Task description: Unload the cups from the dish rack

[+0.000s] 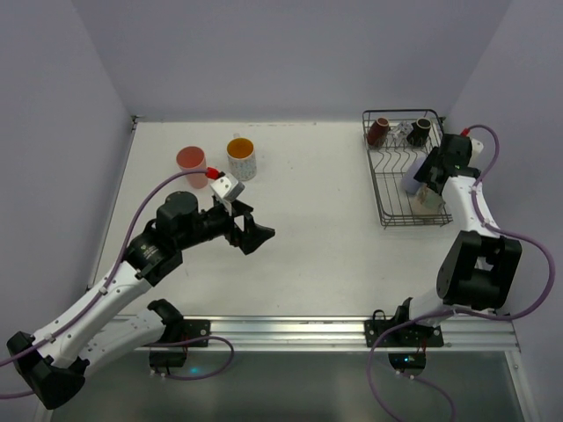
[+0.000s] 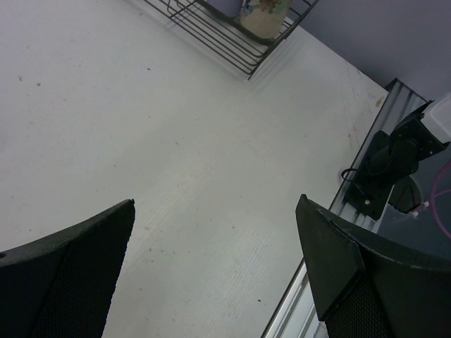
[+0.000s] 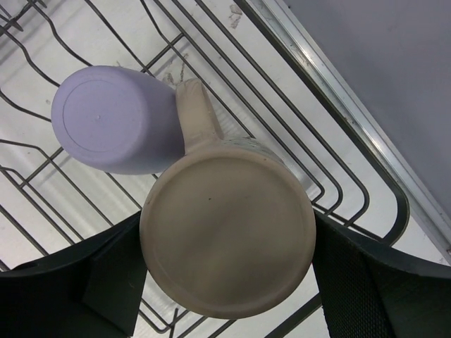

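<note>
**Top view:** L gripper (image 1: 251,230) hangs over the table (image 1: 325,220) mid-left, jaws wide apart, nothing btwn them. Salmon cup (image 1: 191,163) and dotted mug (image 1: 241,156) w/ orange inside stand upright on the table just behind it, side by side, out of the rack. Rack (image 1: 384,189) sits far right. At its back end: brown mug (image 1: 378,130) and black mug (image 1: 420,132). At the near end: lilac cup (image 1: 413,180) and cream mug (image 1: 428,202). R gripper (image 1: 428,189) is down in the rack over the cream mug.

**L wrist:** fingers (image 2: 70,282) spread wide, bare table (image 2: 176,141) btwn them. Rack corner (image 2: 225,42) at top, cream mug (image 2: 264,17) inside it.

**R wrist:** cream mug (image 3: 229,232) is upside down in the rack (image 3: 338,190), base twd camera, handle up-left. Lilac cup (image 3: 113,120), also inverted, touches it. R gripper (image 3: 225,218) straddles the cream mug, one finger (image 3: 106,282) each side, close against it. Mug base hides the contact, so can't tell if the jaws are clamped on it or just around it.
</note>
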You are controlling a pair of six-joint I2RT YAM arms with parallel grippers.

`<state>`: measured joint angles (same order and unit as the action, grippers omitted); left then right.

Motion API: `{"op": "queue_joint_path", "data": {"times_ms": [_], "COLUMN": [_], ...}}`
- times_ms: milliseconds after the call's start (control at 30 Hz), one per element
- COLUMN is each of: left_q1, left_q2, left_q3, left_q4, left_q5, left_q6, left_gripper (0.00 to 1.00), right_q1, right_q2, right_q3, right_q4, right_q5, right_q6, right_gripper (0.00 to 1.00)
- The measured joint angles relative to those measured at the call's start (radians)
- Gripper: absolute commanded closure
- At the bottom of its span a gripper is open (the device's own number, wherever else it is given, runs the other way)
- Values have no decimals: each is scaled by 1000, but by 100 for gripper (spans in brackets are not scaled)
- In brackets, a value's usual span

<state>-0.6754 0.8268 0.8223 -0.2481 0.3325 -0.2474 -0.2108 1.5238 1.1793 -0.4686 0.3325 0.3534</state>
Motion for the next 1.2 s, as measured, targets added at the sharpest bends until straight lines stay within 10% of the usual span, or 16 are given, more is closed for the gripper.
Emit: {"op": "queue_joint_path", "data": {"times_ms": [300, 833, 1200], "left_q1": [0, 0, -28], "left_q2": [5, 90, 284], "left_q3": [0, 0, 5], "left_q4": [0, 38, 376], "left_q5": [-7, 47, 149], "left_q6": [4, -55, -299], "left_gripper": [0, 1, 4], "right_q1": [0, 0, 2], "right_q2": [-26, -414, -544], "right_q3": [3, -18, -192], "right_q4": [-34, -61, 115], "right_q5": [14, -106, -528], "right_q6": [8, 69, 237], "right_gripper": [76, 90, 91]}}
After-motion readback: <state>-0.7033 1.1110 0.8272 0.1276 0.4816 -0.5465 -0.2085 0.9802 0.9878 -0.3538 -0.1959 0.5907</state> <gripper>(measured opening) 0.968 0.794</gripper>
